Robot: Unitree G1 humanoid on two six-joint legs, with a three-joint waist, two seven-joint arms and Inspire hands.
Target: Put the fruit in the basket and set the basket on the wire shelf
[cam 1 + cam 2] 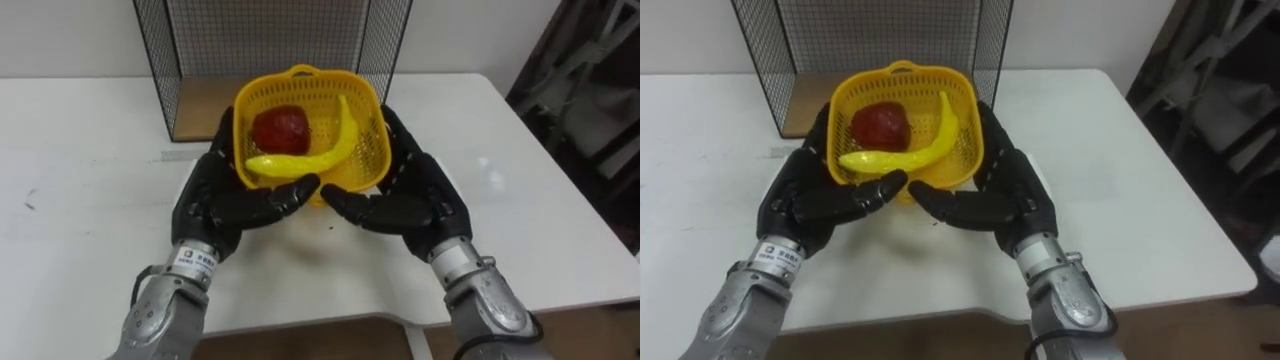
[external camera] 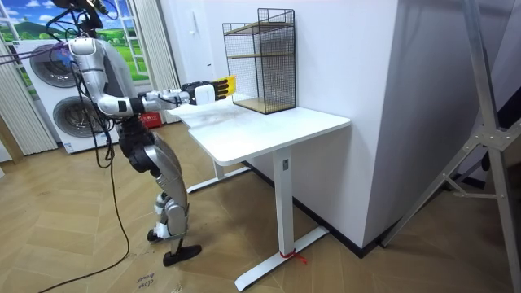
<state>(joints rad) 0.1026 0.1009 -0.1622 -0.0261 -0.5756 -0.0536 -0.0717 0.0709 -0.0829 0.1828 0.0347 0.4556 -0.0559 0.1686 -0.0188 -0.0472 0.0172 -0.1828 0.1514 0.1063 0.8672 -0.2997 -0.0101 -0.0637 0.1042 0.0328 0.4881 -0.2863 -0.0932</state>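
Observation:
A yellow plastic basket [image 1: 368, 150] holds a dark red fruit [image 1: 281, 130] and a yellow banana [image 1: 322, 154] that curves across it. My left hand [image 1: 213, 205] and right hand [image 1: 412, 200] cradle the basket from both sides and below, fingers fairly straight, fingertips nearly meeting under its near edge. The basket hangs just in front of the black wire shelf [image 1: 270, 35], over the white table [image 1: 80, 150]. In the room view I stand at the table's long front side with both arms stretched forward, holding the basket [image 2: 225, 84] above the tabletop.
The wire shelf [image 2: 260, 61] has a wooden bottom board [image 1: 200, 105] and an upper level, and stands at the table's far side against the wall. A dark metal frame [image 1: 590, 90] stands to the right beyond the table edge.

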